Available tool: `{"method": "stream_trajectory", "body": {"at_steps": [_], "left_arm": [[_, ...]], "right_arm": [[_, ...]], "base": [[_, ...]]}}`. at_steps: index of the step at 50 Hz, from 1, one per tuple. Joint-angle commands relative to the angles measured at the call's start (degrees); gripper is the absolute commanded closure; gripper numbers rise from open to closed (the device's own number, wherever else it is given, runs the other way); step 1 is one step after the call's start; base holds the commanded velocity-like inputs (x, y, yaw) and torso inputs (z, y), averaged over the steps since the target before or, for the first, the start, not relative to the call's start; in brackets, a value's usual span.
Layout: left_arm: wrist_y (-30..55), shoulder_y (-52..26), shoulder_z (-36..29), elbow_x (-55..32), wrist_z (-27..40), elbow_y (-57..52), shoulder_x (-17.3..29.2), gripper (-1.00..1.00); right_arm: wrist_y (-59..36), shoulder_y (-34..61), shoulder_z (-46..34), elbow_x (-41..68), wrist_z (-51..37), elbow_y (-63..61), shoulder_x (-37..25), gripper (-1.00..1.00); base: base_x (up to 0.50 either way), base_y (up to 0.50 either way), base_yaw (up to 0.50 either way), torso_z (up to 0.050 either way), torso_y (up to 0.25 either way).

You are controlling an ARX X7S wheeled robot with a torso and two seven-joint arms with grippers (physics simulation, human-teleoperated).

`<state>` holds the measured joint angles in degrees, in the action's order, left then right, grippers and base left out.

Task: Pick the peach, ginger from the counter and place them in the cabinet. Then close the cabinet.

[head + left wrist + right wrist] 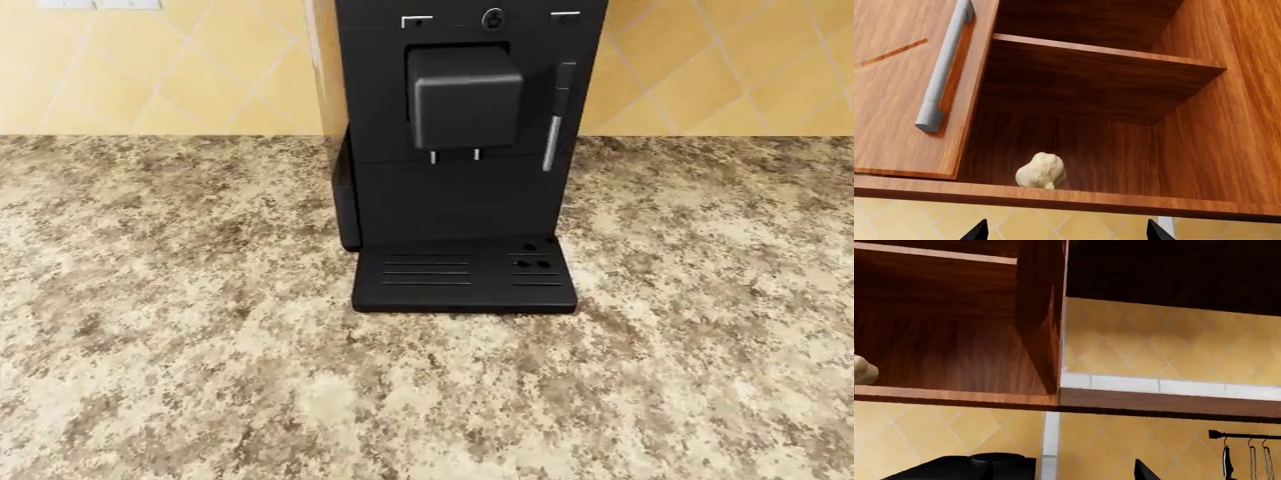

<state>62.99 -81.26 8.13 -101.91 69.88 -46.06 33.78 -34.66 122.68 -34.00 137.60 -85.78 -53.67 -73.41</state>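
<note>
Our left pincer shows two dark fingertips spread wide, holding nothing; of the right pincer only one tip shows, so we cannot tell its state. One ginger sits on the cabinet floor, door open. The head view shows the speckled surface, one black coffee machine and yellow tiles.

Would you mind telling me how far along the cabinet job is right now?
The ginger already sits on the cabinet's bottom shelf. Nothing is in hand: the left fingers stand apart and empty. No peach shows in any view, and the cabinet door is not yet closed.
</note>
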Motion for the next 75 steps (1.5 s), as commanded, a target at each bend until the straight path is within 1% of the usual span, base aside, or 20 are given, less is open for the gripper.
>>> {"method": "stream_trajectory", "body": {"at_steps": [1, 8, 13, 17, 22, 26, 29, 40, 47, 53, 58, 63, 72, 75], "left_arm": [[-0.4, -0.3, -0.3, 0.0, 0.0, 0.2, 0.3, -1.0], [-0.7, -0.7, -0.7, -0.2, 0.2, 0.3, 0.5, -1.0], [-0.8, -0.7, -0.6, -0.2, 0.0, 0.4, 0.8, -1.0], [-1.0, -0.6, -0.4, -0.2, -0.1, 0.5, 1.1, -1.0], [-1.1, -0.6, -0.1, -0.1, -0.4, 0.7, 1.7, -1.0], [-1.2, -0.7, 0.1, -0.3, -0.4, 0.9, 2.2, -1.0], [-1.3, -0.7, 0.2, -0.4, -0.4, 1.0, 2.5, -1.0], [-1.8, -1.0, 0.0, -0.7, -0.2, 1.0, 3.0, -1.0], [-2.1, -1.6, 0.1, -1.3, 0.1, 1.2, 3.6, -1.0], [-2.1, -1.6, 0.1, -0.8, -0.4, 1.6, 3.9, -1.0], [-2.2, -1.5, 0.1, -0.4, -0.8, 1.8, 3.9, -1.0], [-2.2, -1.5, 0.2, 0.1, -1.4, 2.1, 4.2, -1.0], [-1.7, -0.5, 0.9, 3.6, -4.9, 3.7, 4.0, -1.0], [-1.7, -0.2, 0.9, 4.8, -6.0, 4.1, 3.7, -1.0]], "right_arm": [[-0.5, 1.4, 4.7, 0.0, 4.4, 5.0, -11.1, -1.0], [-1.0, 1.4, 6.4, -0.6, 7.9, 7.4, -16.3, -1.0], [-1.0, 1.5, 7.6, 0.4, 8.5, 10.3, -16.5, -1.0], [2.7, 0.4, 7.6, -0.3, 11.1, 11.5, -15.8, -1.0], [2.0, 2.4, 6.7, -2.2, 8.6, 17.3, -5.1, -1.0], [1.2, 3.2, 4.8, -6.4, 9.2, 22.7, 1.8, -1.0], [-0.2, 4.7, 3.5, -9.0, 9.9, 26.8, 5.4, -1.0], [-6.8, 10.7, 1.8, -13.4, 9.2, 36.6, 10.6, -1.0], [-10.2, 10.8, 0.6, -17.5, 10.4, 42.0, 16.8, -1.0], [-12.2, 9.4, -2.6, -22.9, 14.2, 47.5, 22.8, -1.0], [-14.2, 8.2, -5.4, -26.5, 17.0, 51.6, 26.1, -1.0], [-18.3, 6.5, -10.4, -29.1, 20.5, 57.1, 30.6, -1.0], [-20.5, 3.0, -17.5, -39.6, 26.3, 65.5, 34.1, -1.0], [-20.6, 1.6, -20.6, -44.3, 30.4, 69.6, 35.7, -1.0]], "base": [[0.0, 0.0, 0.0, 0.0, 0.0], [0.0, 0.0, 0.0, 0.0, 0.0], [0.0, 0.0, 0.0, 0.0, 0.0], [0.0, 0.0, 0.0, 0.0, 0.0], [0.0, 0.0, 0.0, 0.0, 0.0], [0.0, 0.0, 0.0, 0.0, 0.0], [0.0, 0.0, 0.0, 0.0, 0.0], [0.0, 0.0, 0.0, 0.002, 0.0], [0.0, 0.0, 0.0, 0.003, 0.0], [0.0, 0.0, 0.0, 0.003, 0.0], [0.0, 0.0, 0.0, 0.002, 0.0], [0.0, 0.0, 0.0, 0.0, 0.0], [0.01, 0.0, 0.0, 0.001, 0.0], [0.01, 0.0, 0.0, 0.0, 0.0]]}}
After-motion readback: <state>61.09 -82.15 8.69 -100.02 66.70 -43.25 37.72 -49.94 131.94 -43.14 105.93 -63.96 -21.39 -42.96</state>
